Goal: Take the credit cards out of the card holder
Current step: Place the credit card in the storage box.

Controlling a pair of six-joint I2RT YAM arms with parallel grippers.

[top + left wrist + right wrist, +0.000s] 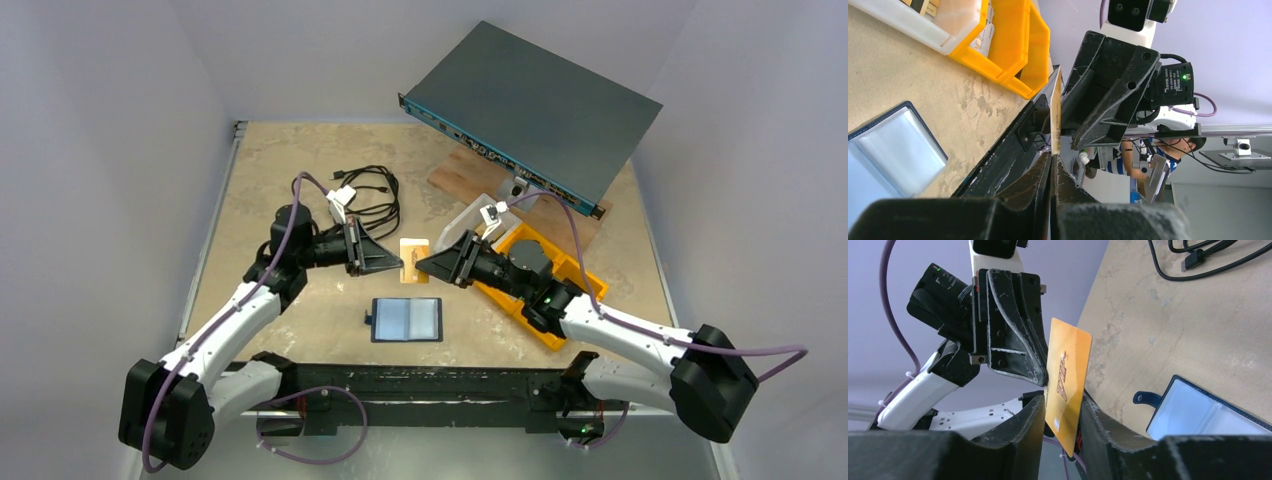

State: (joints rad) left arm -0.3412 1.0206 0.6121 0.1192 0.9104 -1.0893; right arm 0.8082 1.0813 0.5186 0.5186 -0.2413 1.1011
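1. While the left claw is clenched on one end of the orange credit card, the right claw flanks the other end; whether it pinches yet, I cannot tell.
2. The card is probably light, stiff and slick; take it by its flat faces.
3. The card holder lies open on the desk nearby.

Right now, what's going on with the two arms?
Both arms meet above the table at an orange card. The left claw is shut on one edge of it. The right claw has a finger on either side of the card, but I can't tell if it is clamped. It looks like a handover. The card holder lies open and flat nearer the bases, with neither claw touching it.
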